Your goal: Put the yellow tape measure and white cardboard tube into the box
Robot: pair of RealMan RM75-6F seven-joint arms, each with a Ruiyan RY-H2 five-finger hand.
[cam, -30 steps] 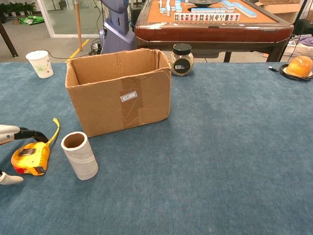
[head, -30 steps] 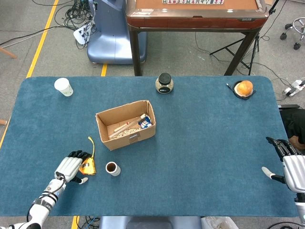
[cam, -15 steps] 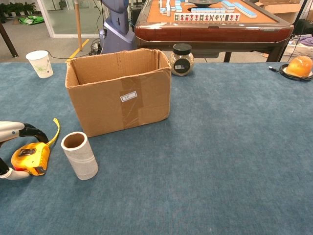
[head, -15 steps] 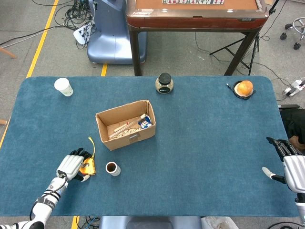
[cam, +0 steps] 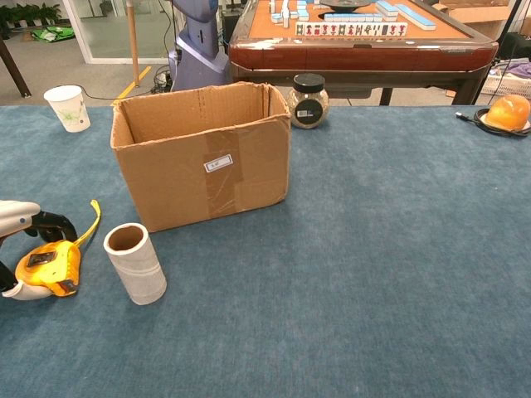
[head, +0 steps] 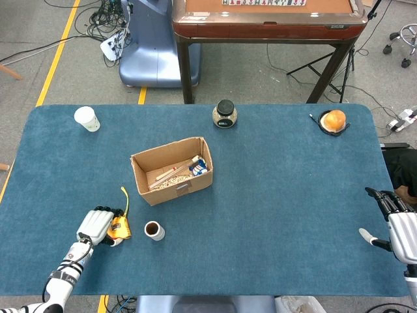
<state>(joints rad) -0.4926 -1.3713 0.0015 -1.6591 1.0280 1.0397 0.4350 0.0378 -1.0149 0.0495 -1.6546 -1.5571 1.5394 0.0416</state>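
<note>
Left hand [head: 96, 225] at the near-left of the blue table [head: 280, 189], thumb and fingers closed around the yellow tape measure [cam: 47, 267], which sits on the cloth with its tape end trailing toward the box [cam: 203, 153]. White tube [cam: 134, 263] stands upright just right of the tape measure, in front of the open box and apart from it. Right hand [head: 397, 225] at the table's far right edge, fingers spread, holding nothing.
</note>
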